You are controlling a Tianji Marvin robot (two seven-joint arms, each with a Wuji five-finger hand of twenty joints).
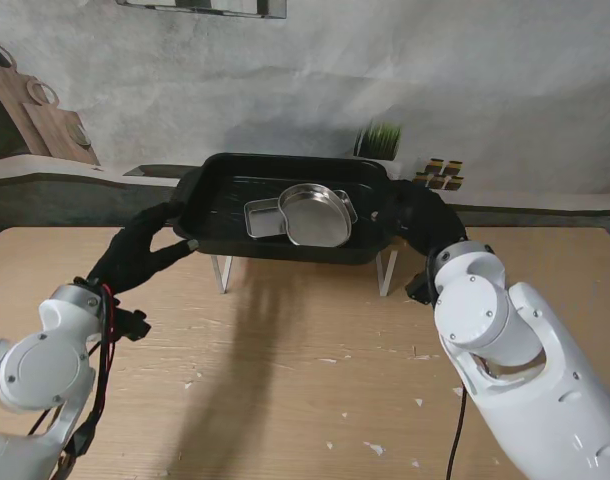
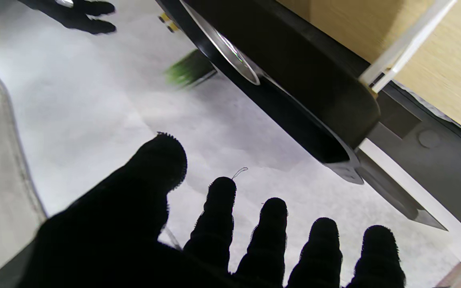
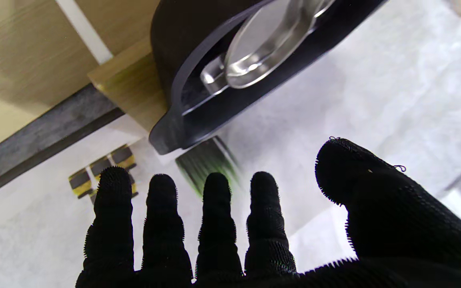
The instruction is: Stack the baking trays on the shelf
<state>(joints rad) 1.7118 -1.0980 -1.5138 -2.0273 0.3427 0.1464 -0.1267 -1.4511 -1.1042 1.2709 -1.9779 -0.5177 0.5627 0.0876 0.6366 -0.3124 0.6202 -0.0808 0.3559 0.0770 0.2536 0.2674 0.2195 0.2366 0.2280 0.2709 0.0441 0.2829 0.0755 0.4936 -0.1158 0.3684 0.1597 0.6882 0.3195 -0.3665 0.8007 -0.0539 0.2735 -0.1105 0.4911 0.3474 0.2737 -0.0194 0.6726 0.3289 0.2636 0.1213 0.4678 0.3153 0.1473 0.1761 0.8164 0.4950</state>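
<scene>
Black baking tray, large, with handles at both ends; sits on top of a wooden shelf whose white legs stand on the wooden table. It lies between the two hands, just beyond the fingertips of each.

Silver trays, two small ones, lie inside the black tray: a rounded one overlapping a squarer one. Both sit nearer the right hand than the left.

Left hand, black-gloved: at the tray's left handle, fingers spread and extended. The stand view suggests the thumb is near the rim; its wrist view shows all fingers apart with open air between them and the tray, holding nothing.

Right hand, black-gloved: at the tray's right end, close beside the handle. Its wrist view shows the fingers straight and separated, clear of the tray, holding nothing.

Green plant and a yellow-and-black item stand beyond the right hand, against the grey wall.
</scene>
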